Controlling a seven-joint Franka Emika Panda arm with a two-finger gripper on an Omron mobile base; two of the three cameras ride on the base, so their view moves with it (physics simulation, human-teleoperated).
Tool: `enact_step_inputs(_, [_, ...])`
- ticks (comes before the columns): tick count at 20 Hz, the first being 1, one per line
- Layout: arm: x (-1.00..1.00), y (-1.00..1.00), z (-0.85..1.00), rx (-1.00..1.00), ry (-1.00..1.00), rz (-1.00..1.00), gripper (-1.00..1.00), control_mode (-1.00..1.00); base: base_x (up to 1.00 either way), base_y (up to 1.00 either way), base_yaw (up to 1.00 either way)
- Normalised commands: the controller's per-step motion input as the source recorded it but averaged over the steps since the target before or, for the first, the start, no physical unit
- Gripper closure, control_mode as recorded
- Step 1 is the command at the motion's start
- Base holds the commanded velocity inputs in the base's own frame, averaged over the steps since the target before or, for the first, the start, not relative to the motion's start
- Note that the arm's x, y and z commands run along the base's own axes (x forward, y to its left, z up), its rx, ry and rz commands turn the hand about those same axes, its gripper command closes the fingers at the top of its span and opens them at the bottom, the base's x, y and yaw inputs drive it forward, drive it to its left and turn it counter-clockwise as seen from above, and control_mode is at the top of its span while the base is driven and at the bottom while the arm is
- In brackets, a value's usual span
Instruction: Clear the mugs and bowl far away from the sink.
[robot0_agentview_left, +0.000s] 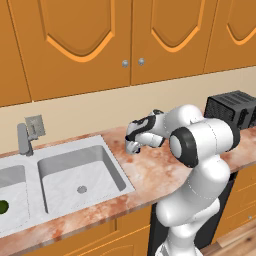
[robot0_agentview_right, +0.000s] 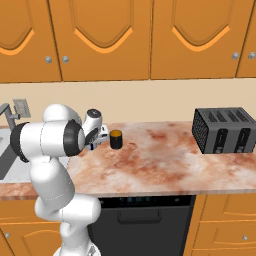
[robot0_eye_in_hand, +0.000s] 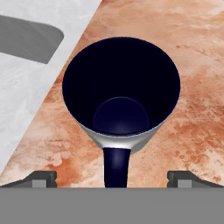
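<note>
The pale grey-white mug (robot0_eye_in_hand: 122, 87) with a dark navy inside stands upright on the marbled counter (robot0_eye_in_hand: 192, 52), right beside the sink (robot0_eye_in_hand: 26, 100). My gripper (robot0_eye_in_hand: 113, 178) hangs open straight above it, looking down into it. The mug's navy handle (robot0_eye_in_hand: 116, 166) points between my two fingertips (robot0_eye_in_hand: 43, 177), which are spread wide on either side without touching it. The black mug (robot0_agentview_right: 116, 139) with an orange inside stands on the counter just right of my hand (robot0_agentview_right: 97, 136). From the left base view my gripper (robot0_agentview_left: 132, 145) is low over the counter near the sink's (robot0_agentview_left: 80, 175) right rim. The bowl is out of view.
A grey faucet (robot0_agentview_left: 22, 140) stands behind the double sink, and a green thing (robot0_agentview_left: 2, 206) lies in the left basin. A black toaster (robot0_agentview_right: 225, 130) sits at the counter's far right, with open counter (robot0_agentview_right: 160, 155) between it and the black mug. Wooden cabinets hang overhead.
</note>
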Motion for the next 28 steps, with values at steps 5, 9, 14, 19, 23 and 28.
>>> enact_step_inputs(5, [0.13, 0.0, -0.13, 0.03, 0.0, 0.03, -1.0, -1.0, 0.0, 0.0, 0.0])
enact_step_inputs(9, [0.18, 0.0, -0.15, 0.02, 0.0, 0.02, -1.0, -1.0, 0.0, 0.0, 0.0])
enact_step_inputs(14, [0.05, 0.0, -0.1, 0.01, 0.0, 0.02, 1.0, -1.0, 0.0, 0.0, 0.0])
enact_step_inputs(19, [0.0, 0.01, 0.0, 0.0, 0.02, 0.0, 1.0, -1.0, 0.0, 0.0, 0.0])
enact_step_inputs(23, [-0.05, -0.1, 0.16, 0.0, -0.04, 0.0, 1.0, -1.0, 0.0, 0.0, 0.0])
enact_step_inputs(28, [-0.29, -0.04, 0.67, 0.0, -0.12, 0.0, 1.0, -1.0, 0.0, 0.0, 0.0])
